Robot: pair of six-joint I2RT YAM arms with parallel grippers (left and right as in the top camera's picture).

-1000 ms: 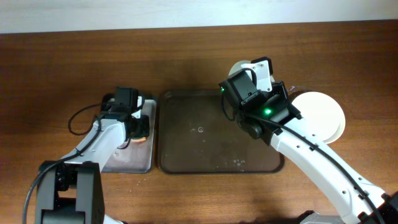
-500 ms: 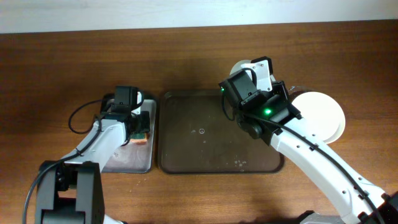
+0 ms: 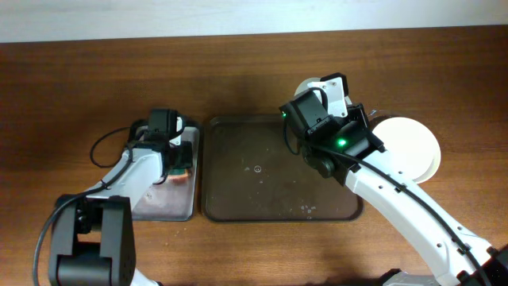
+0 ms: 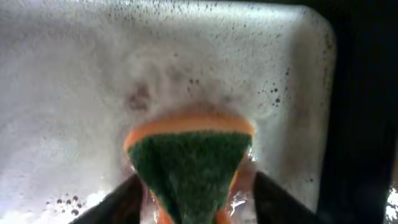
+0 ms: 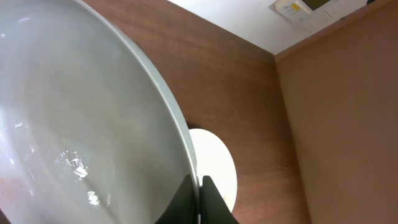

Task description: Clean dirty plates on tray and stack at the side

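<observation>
My left gripper is down in a metal tray of soapy water and is partly open around a green and orange sponge. In the left wrist view the sponge sits between the two fingers on the foamy tray floor. My right gripper is shut on the rim of a white plate and holds it tilted on edge above the far right corner of the brown tray. The right wrist view shows the plate pinched at its rim by the fingers.
A stack of white plates lies on the wooden table to the right of the brown tray, and it also shows in the right wrist view. The left arm's cable loops by the metal tray. A few crumbs lie on the brown tray.
My left gripper has shifted slightly with the sponge in the metal tray. The right arm and its plate have not moved.
</observation>
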